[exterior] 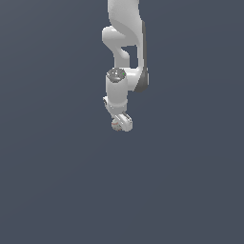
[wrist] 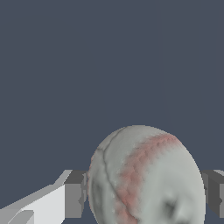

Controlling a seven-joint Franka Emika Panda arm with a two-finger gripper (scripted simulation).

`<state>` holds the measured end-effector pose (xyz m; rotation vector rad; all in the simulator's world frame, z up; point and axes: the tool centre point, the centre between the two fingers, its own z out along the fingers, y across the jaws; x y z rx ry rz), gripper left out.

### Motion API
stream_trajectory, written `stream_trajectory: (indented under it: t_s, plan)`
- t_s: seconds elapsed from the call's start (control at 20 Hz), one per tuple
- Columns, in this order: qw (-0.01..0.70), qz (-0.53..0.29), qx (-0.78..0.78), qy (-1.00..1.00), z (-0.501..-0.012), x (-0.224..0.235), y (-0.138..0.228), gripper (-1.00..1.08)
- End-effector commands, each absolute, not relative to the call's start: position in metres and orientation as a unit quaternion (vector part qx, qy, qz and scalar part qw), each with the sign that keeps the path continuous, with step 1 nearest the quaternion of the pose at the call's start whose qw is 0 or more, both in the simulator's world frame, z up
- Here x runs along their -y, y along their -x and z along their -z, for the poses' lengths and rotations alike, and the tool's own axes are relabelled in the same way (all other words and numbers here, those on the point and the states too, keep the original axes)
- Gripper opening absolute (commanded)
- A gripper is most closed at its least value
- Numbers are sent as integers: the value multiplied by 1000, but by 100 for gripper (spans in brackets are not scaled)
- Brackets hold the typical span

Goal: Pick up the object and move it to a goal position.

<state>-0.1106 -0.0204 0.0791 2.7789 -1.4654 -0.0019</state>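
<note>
Gripping looks established: you have the baseball (wrist: pixel 146 177) seated between the two fingers (wrist: pixel 74 194) of the gripper (exterior: pixel 119 125), pads against opposite sides of its middle. In the exterior view it shows only as a pale speck at the arm's lower tip, centre of scene, over plain dark ground. Judged firm, light and round, with a smooth hide that could roll out; keep your hold across the widest part.

Glossy white arm (exterior: pixel 125 47), rounded segments, dark grey side panel, grey-tipped jaws.
</note>
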Motion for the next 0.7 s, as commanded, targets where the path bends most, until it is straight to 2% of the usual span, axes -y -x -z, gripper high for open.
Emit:
stream_trajectory:
  t_s: [0.0,0.3,0.65]
  plan:
    - [-1,0,466,-885,-91,3,117,-100]
    - [0,0,466,-885,-110,-26,127,-100]
    - [0,0,466,-885,-118,-38,131,-100]
